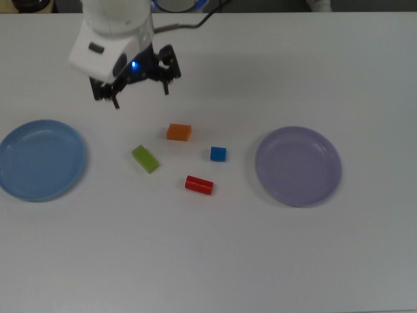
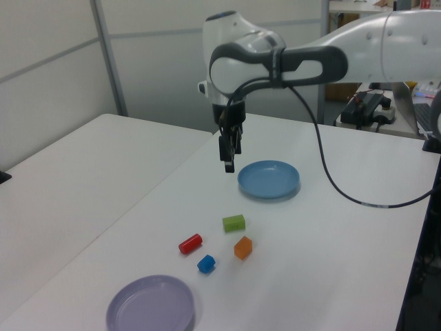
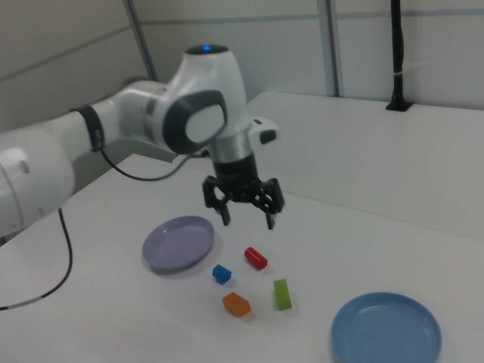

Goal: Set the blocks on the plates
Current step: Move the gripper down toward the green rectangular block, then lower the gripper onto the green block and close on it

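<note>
Top view, left to right: light blue plate (image 1: 40,160) at the far left of the white table (image 1: 260,261), nothing on it. Gripper (image 1: 141,96) next, hanging in the air above the table beyond the blocks, fingers spread wide, nothing between them. White arm (image 1: 112,36) comes in from the top edge.

Green brick (image 1: 145,158) lies diagonal on the table, to the right of the blue plate and well apart from it. Orange block (image 1: 179,132) is just up-right of the green one, closest block to the gripper. Red bar (image 1: 199,185) lies on its side, lowest of the group. Blue cube (image 1: 218,154) is right of the orange block and above the red bar. All four blocks are apart from each other, all on bare table, none on a plate.

Lavender plate (image 1: 298,166) at the right, well clear of the blue cube, also bare.

Right view shows the same gripper (image 3: 243,212) open over the table, above the red bar (image 3: 255,258).
</note>
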### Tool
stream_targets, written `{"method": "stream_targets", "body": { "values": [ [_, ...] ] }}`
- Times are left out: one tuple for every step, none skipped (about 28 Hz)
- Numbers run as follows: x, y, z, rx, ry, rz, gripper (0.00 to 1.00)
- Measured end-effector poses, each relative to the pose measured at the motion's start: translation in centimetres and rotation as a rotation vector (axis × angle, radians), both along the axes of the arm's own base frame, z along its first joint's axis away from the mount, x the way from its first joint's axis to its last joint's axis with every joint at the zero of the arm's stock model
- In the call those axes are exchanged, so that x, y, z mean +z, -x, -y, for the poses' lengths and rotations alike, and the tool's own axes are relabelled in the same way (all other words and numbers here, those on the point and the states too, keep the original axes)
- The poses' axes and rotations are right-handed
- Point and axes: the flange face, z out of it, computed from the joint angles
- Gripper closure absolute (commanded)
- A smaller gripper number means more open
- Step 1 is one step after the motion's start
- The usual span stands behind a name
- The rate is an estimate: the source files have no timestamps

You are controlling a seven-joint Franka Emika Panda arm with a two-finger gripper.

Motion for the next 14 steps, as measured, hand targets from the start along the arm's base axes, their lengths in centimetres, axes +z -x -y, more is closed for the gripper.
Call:
{"method": "stream_targets", "body": {
  "values": [
    [-0.7,-0.4,0.1,0.006,0.003,0.003,0.00],
    [-1.4,-0.8,0.2,0.014,0.006,0.007,0.00],
    [-2.1,-1.2,0.3,0.023,0.009,0.012,0.00],
    [-2.8,-1.5,0.3,0.033,0.012,0.016,0.00],
    [-3.5,-1.8,0.3,0.044,0.014,0.019,0.00],
    [-4.5,-2.2,0.2,0.063,0.017,0.020,0.00],
    [-5.1,-2.3,0.2,0.075,0.019,0.019,0.00],
    [-5.7,-2.5,0.2,0.092,0.023,0.015,0.00],
    [-6.2,-2.5,0.1,0.110,0.026,0.008,0.00],
    [-6.8,-2.5,0.1,0.127,0.028,0.001,0.00],
    [-7.3,-2.5,0.1,0.142,0.030,-0.007,0.00],
    [-7.8,-2.5,0.1,0.163,0.032,-0.016,0.00],
    [-8.1,-2.4,0.1,0.174,0.033,-0.022,0.00],
    [-8.4,-2.4,0.2,0.190,0.033,-0.029,0.00]
  ]
}}
